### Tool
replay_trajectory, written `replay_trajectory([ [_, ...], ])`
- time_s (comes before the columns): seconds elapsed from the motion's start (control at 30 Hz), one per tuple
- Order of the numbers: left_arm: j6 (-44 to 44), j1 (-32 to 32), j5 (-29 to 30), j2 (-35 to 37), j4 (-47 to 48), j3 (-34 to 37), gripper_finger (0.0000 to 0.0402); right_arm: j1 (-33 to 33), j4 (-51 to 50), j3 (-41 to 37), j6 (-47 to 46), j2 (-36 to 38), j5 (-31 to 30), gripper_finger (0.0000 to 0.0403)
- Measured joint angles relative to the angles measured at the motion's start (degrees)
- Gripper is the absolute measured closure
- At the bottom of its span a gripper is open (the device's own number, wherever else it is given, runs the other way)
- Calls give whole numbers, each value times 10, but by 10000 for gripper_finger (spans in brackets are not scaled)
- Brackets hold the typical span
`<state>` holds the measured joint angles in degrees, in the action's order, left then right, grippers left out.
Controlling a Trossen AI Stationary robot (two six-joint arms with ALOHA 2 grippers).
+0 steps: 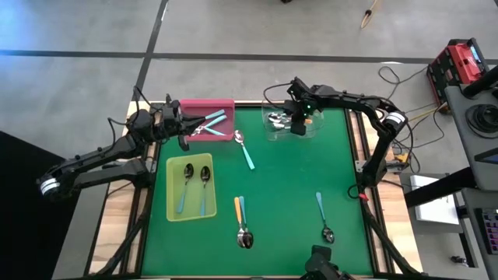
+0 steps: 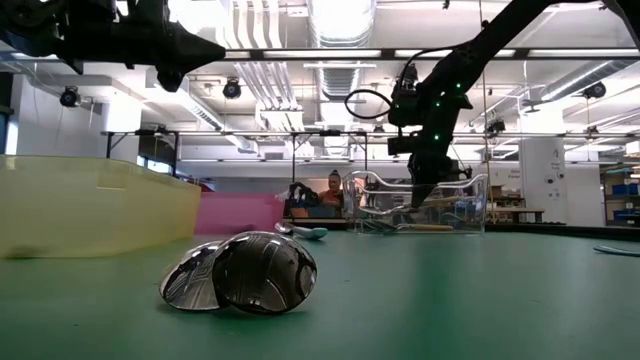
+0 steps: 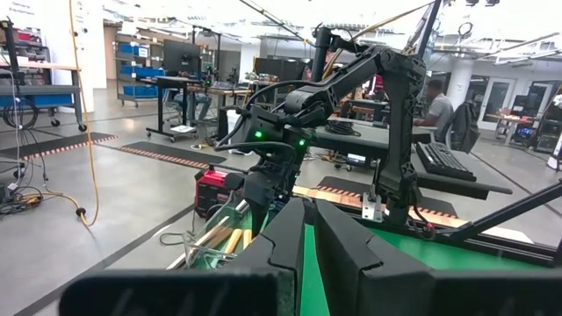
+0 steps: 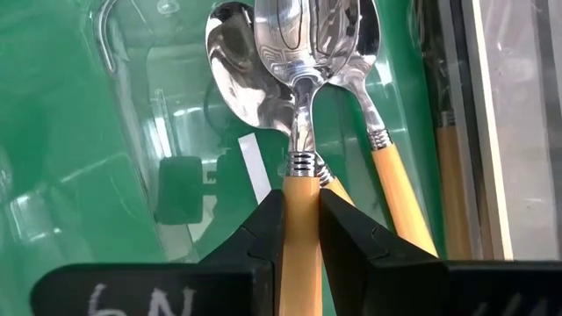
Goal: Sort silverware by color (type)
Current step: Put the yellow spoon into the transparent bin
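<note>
Green mat on a table in an open lab, three trays at its back and left. Orange spoon [image 4: 299,189] sits pinched by its handle between the right gripper's [image 4: 299,230] fingers, bowl hanging down inside the clear tray [image 1: 315,131] over other orange spoons there. Looks light and stiff; the metal bowl looks slippery, so the plastic handle is the place to grip. Left gripper [image 1: 184,144] is closed on nothing, hovering beside the pink tray [image 1: 191,105]. Yellow tray [image 1: 173,211] holds two spoons; more lie loose on the mat [image 1: 288,194].
</note>
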<state>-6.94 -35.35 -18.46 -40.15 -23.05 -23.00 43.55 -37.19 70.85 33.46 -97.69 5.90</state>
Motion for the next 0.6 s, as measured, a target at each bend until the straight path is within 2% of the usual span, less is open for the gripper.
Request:
replay_trajectory([
  [0.6, 0, 0, 0, 0, 0, 0, 389, 0, 0, 0, -4, 0, 0, 355],
])
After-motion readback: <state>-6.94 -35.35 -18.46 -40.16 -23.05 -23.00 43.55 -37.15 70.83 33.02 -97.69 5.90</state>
